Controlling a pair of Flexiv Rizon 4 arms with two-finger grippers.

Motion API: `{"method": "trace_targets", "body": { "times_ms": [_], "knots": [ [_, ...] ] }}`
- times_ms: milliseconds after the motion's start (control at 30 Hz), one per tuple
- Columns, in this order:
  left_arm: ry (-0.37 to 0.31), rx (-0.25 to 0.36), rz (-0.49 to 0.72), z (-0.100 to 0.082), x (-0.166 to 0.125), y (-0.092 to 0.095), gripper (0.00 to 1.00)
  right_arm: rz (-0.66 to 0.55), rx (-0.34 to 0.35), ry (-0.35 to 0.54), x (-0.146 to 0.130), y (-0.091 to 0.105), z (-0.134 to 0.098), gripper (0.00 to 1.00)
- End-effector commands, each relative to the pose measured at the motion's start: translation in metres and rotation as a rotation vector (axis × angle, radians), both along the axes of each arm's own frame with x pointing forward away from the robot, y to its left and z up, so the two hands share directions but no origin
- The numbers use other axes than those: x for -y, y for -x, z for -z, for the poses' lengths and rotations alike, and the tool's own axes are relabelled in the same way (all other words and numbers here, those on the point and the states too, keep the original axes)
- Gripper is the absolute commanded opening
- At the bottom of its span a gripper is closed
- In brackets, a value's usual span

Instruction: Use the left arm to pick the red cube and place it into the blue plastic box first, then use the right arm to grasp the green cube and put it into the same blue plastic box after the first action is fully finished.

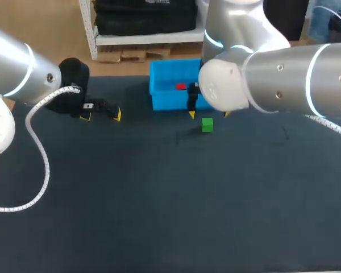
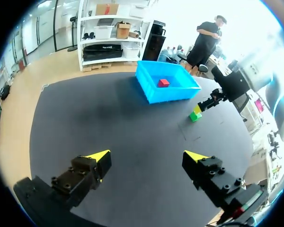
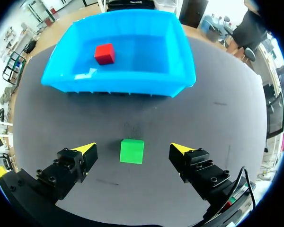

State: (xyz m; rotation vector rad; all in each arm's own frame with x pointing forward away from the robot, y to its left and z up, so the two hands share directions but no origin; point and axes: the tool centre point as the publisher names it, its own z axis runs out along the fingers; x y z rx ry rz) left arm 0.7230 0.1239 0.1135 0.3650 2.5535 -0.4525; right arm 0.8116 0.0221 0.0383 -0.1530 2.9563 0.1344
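Observation:
The red cube (image 1: pixel 180 86) (image 3: pixel 104 53) (image 2: pixel 163 82) lies inside the blue plastic box (image 1: pixel 159 77) (image 3: pixel 180 56) (image 2: pixel 146 85) at the back of the table. The green cube (image 1: pixel 207 124) (image 3: pixel 132 151) (image 2: pixel 195 116) rests on the dark mat just in front of the box. My right gripper (image 3: pixel 133 150) (image 1: pixel 208 114) hangs open above the green cube, one yellow tip on each side of it, not touching. My left gripper (image 2: pixel 147 156) (image 1: pixel 102 115) stands open and empty over the mat, well left of the box.
A white coiled cable (image 1: pixel 41 153) hangs from my left arm over the left part of the mat. My right arm's large elbow (image 1: pixel 261 79) hides the box's right end in the head view.

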Motion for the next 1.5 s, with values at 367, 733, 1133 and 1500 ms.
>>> {"method": "trace_targets", "body": {
  "times_ms": [367, 733, 1133, 1500],
  "knots": [
    [0.004, 0.002, 0.002, 0.001, -0.001, 0.000, 1.00, -0.029, -0.008, 0.020, -0.002, 0.000, 0.027, 1.00],
    [0.004, 0.002, 0.002, 0.001, -0.001, 0.000, 1.00, -0.035, -0.019, 0.034, 0.001, -0.001, 0.035, 1.00],
    [0.004, 0.002, 0.002, 0.001, -0.001, 0.000, 1.00, -0.013, -0.015, 0.038, 0.006, 0.002, 0.043, 0.26],
    [0.004, 0.002, 0.002, 0.001, -0.001, 0.000, 1.00, -0.019, -0.007, 0.037, 0.005, 0.002, 0.041, 0.00]
  ]
}}
